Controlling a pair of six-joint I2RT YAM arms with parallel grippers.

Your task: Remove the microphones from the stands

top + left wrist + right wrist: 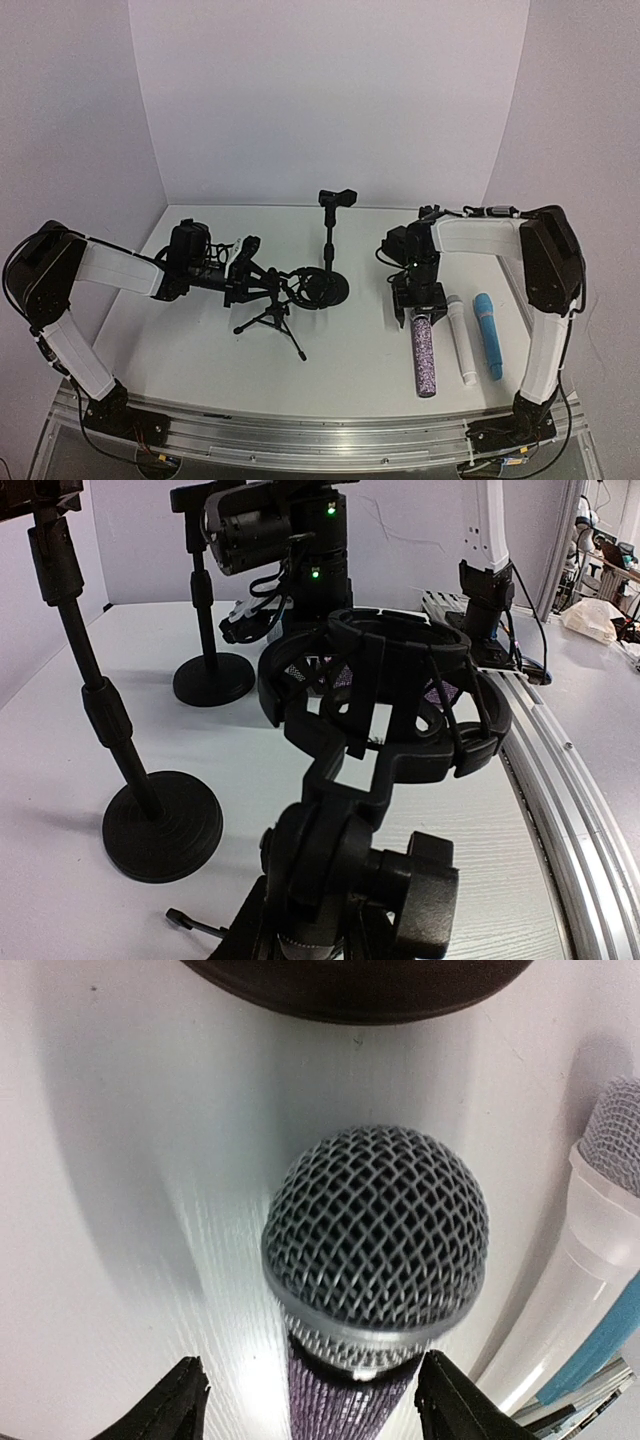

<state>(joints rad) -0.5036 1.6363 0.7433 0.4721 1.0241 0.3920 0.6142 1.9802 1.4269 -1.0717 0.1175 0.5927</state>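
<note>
Purple microphone (424, 355): lies flat on the table toward the near right corner, mesh head pointing at the far edge and free of any stand; to me the removal looks done.
Neighbours: white microphone (461, 340) lies just beside it on the right-edge side and blue microphone (488, 335) lies beyond that, all roughly parallel. I judge this to be the row where things get laid down.
Right gripper (420, 312): hangs over the head end. My jaws stand wide, one on either side of the glittery handle, and my wrist view shows a gap on both sides, so nothing is held.
Right arm: elbow raised high by the right edge, forearm reaching in toward the middle, wrist bent to look down at the table.
Left gripper (245, 280): my jaws look drawn narrow around the neck of the tripod stand (272, 322), gripping it, I judge to keep it steady.
Shock mount (316, 286): sits on top of that stand, its ring empty and tipped toward the right edge.
Left arm: elbow out at the left edge, forearm low across the table toward the middle.
Round-base stand (328, 240): upright just beyond the mount, nearer the far edge, with its clip empty.
</note>
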